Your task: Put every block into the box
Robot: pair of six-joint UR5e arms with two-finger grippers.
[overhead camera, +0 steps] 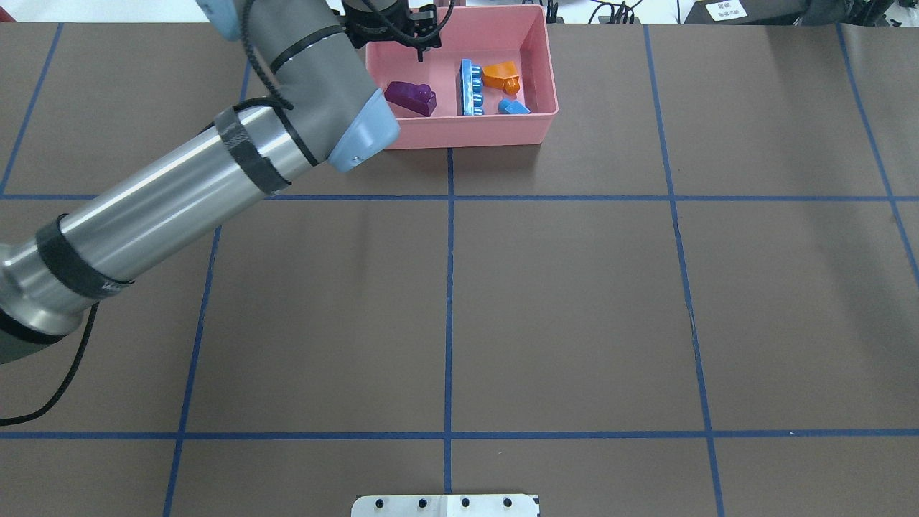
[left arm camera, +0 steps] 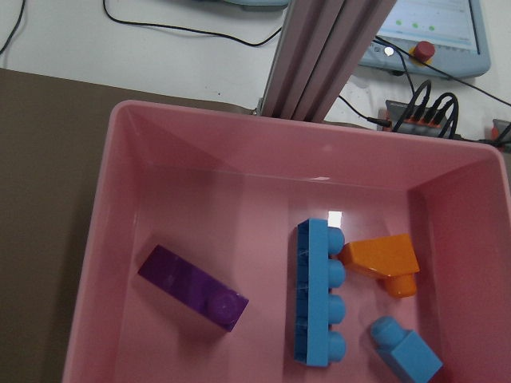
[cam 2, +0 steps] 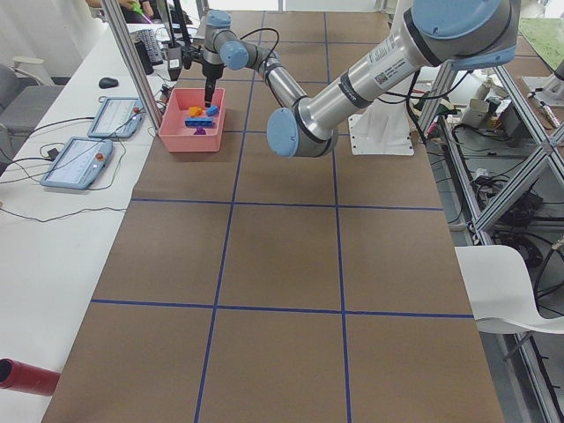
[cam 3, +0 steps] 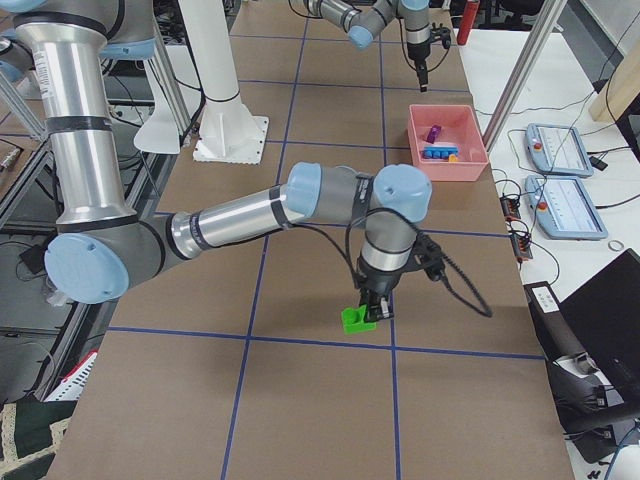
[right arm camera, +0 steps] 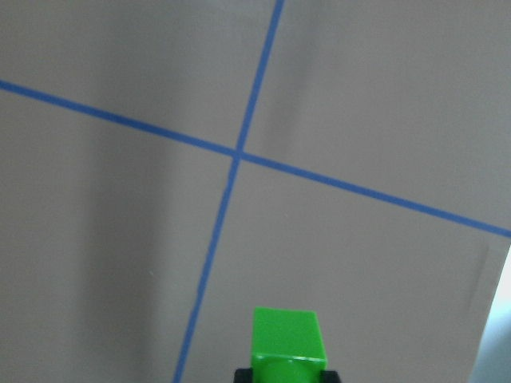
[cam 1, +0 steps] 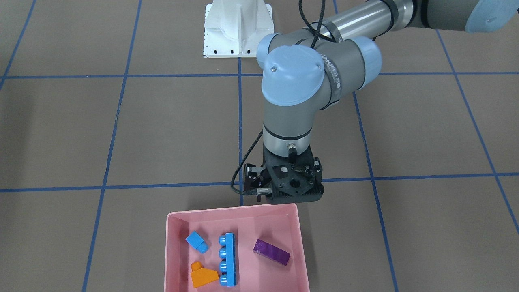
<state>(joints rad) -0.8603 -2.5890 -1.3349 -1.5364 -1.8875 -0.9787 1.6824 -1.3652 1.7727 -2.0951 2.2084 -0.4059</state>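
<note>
The pink box [cam 1: 231,211] sits at the table's far edge and also shows in the overhead view [overhead camera: 474,136] and the left wrist view [left arm camera: 120,239]. In it lie the purple block [left arm camera: 192,286], the long blue block [left arm camera: 315,295], the orange block [left arm camera: 383,259] and the small blue block [left arm camera: 407,351]. My left gripper [overhead camera: 420,47] hangs over the box's near-left part, empty; its fingers do not show in its wrist view and it looks open. My right gripper [cam 3: 372,312] is shut on the green block [right arm camera: 287,335], well above the table [cam 3: 355,320].
The white robot base [cam 1: 238,28] stands at the table's robot side. An aluminium post [left arm camera: 327,56] and cables rise just behind the box. Two tablets [cam 3: 565,150] lie on the side bench. Blue tape lines grid the brown tabletop.
</note>
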